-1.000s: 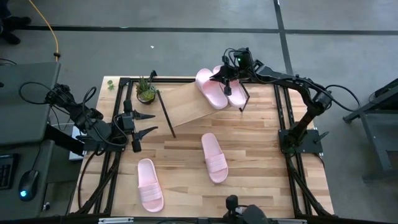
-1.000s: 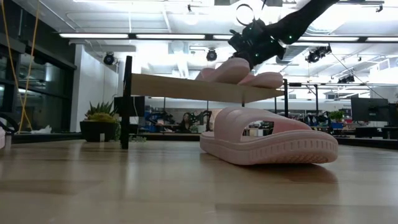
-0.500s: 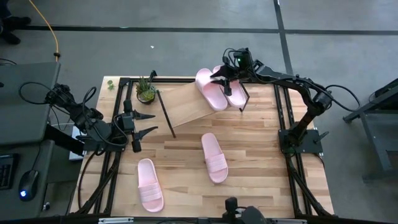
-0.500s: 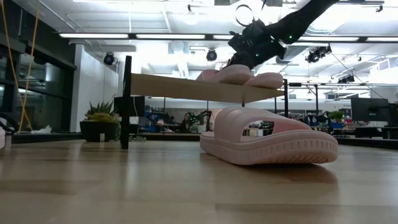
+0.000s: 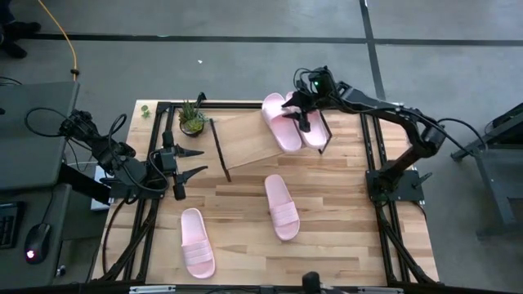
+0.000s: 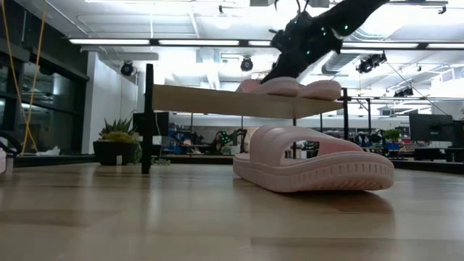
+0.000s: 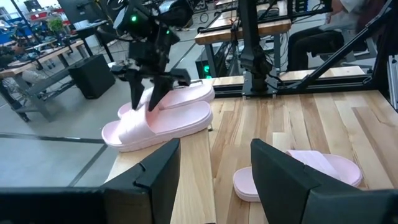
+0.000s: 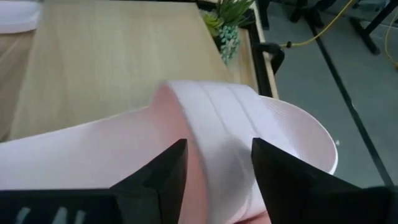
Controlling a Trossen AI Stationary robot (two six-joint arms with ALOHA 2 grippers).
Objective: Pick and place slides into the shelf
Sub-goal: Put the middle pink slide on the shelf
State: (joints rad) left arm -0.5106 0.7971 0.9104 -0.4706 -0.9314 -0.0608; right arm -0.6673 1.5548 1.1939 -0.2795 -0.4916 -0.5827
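Observation:
Two pale pink slides lie side by side at the right end of the slanted wooden shelf [image 5: 245, 139]: the left one [image 5: 280, 122] and the right one [image 5: 312, 129]. My right gripper [image 5: 297, 112] is open above the left one, a finger on either side of its strap [image 8: 217, 118]. Two more slides rest sole-down on the table, one in the middle [image 5: 282, 206] and one near the front left [image 5: 197, 254]. My left gripper [image 5: 196, 161] waits open at the table's left side, holding nothing. My right gripper comes at the left slide from above and the right, its open fingers [image 7: 138, 93] on either side of the strap. I cannot tell whether they touch the strap. The slide lies sole-down on the shelf board [image 8: 112, 56].
A small potted plant [image 5: 192, 118] stands at the far left, by the shelf's black post [image 6: 148, 119]. The left part of the shelf board is bare. Black frame rails run along the table's left and right edges.
My right gripper has opened above the left slide on the shelf. It has gone a little toward the table's right and near edges. Both slides and the shelf's right end have shifted slightly the same way.

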